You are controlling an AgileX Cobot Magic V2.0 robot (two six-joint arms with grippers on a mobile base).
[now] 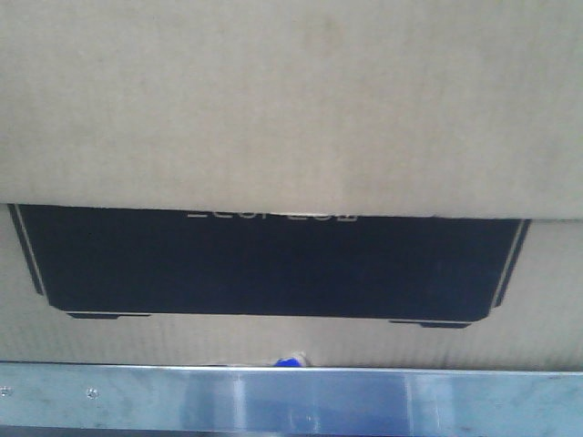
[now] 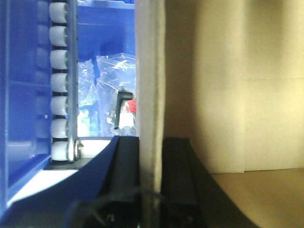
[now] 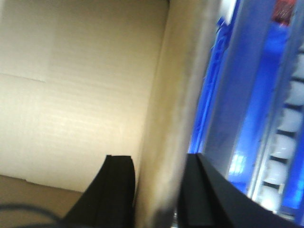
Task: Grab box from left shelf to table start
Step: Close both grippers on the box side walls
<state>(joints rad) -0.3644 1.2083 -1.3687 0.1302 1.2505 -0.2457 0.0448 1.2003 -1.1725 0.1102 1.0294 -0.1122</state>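
The box [image 1: 291, 109] fills the front view. Its brown corrugated face carries a wide black panel [image 1: 269, 264] with a thin pale outline. Small white lettering shows at the panel's top edge, half cut off by an overlapping cardboard layer. The shelf's silvery rail [image 1: 291, 396] runs along the foot of the box, with screws near its left end. A small blue bit [image 1: 291, 361] peeks out where the box meets the rail. The box therefore sits on the shelf, right behind the rail.

In the left wrist view, the left gripper [image 2: 151, 142] is clenched on an upright edge of a box wall [image 2: 149, 71]. One black finger [image 2: 126, 166] presses the wall's outer side and the other sits on the tan cardboard side. Outside this wall stand a column of white rollers [image 2: 59, 80] in a blue track [image 2: 23, 95]. Nearer the wall are a crumpled clear plastic bag [image 2: 102, 80] and a small black handle [image 2: 120, 108].

In the right wrist view, the right gripper [image 3: 159, 159] likewise clamps a box wall, which looks blurred. One finger [image 3: 116, 185] lies on the tan cardboard side and the other on the outer side. Beyond that wall, blue tracks and white rollers [image 3: 285, 142] show, out of focus.
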